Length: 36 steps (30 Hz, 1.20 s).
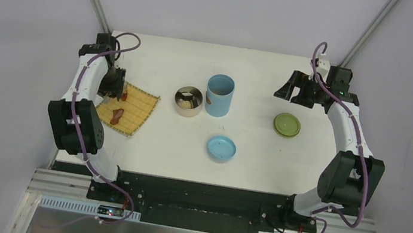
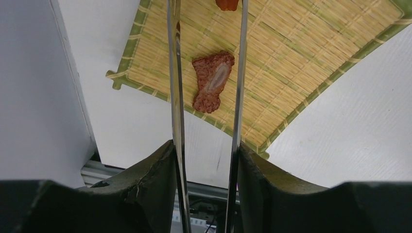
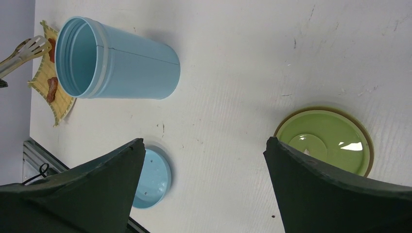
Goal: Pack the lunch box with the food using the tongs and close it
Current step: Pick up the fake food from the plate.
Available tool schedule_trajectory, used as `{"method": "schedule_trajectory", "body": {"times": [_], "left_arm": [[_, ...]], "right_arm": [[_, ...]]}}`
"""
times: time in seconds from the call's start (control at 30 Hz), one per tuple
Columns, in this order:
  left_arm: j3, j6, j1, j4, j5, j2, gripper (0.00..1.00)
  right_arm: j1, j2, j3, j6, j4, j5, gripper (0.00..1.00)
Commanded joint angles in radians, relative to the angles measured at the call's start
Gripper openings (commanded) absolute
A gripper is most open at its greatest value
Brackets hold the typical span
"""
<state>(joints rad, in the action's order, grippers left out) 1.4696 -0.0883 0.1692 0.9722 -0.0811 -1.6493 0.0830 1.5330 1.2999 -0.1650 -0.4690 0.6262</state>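
My left gripper (image 1: 113, 80) hangs over the far left corner of the bamboo mat (image 1: 136, 107), shut on the silver tongs (image 2: 176, 97), one finger pressed on each arm. In the left wrist view its jaws (image 2: 206, 145) clamp the two arms, which stand apart. A brown food piece (image 2: 211, 81) lies on the mat between the arms. An orange-red piece (image 2: 227, 4) sits at the top edge near the tong tips; whether they touch it is hidden. The steel bowl (image 1: 188, 100) and the light-blue cylinder (image 1: 219, 95) stand uncovered mid-table. My right gripper (image 3: 205, 141) is open and empty above the table.
The blue lid (image 1: 221, 148) lies upside down in front of the cylinder. The olive-green lid (image 1: 287, 124) lies at the right, below my right gripper (image 1: 292, 88). The mat's left corner reaches close to the table's left edge.
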Motion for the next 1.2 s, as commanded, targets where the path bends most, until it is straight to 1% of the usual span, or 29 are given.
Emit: {"method": "schedule_trajectory", "body": {"times": [0.0, 0.2, 0.57, 0.67, 0.77, 0.97, 1.17], "left_arm": [[0.027, 0.003, -0.017, 0.003, 0.007, -0.014, 0.44], [0.018, 0.005, -0.039, 0.002, 0.02, -0.025, 0.43], [-0.018, 0.021, -0.039, 0.001, 0.027, -0.031, 0.38], [-0.015, 0.024, -0.039, 0.003, 0.032, -0.036, 0.33], [-0.002, 0.025, -0.038, 0.01, 0.03, -0.034, 0.3], [0.028, 0.0, -0.038, 0.054, 0.046, 0.037, 0.22], [0.04, -0.041, -0.055, 0.079, 0.069, 0.116, 0.19]], "right_arm": [[0.004, 0.001, 0.041, 0.001, 0.0, -0.002, 0.98], [0.004, -0.001, 0.04, 0.004, 0.002, -0.003, 0.98], [0.003, 0.002, 0.046, 0.007, -0.001, -0.003, 0.98], [0.003, 0.008, 0.055, 0.007, -0.007, -0.001, 0.98], [0.003, 0.014, 0.068, 0.004, -0.015, -0.003, 0.98], [0.003, 0.012, 0.072, 0.005, -0.017, -0.003, 0.98], [0.001, 0.007, 0.062, 0.004, -0.017, -0.004, 0.98]]}}
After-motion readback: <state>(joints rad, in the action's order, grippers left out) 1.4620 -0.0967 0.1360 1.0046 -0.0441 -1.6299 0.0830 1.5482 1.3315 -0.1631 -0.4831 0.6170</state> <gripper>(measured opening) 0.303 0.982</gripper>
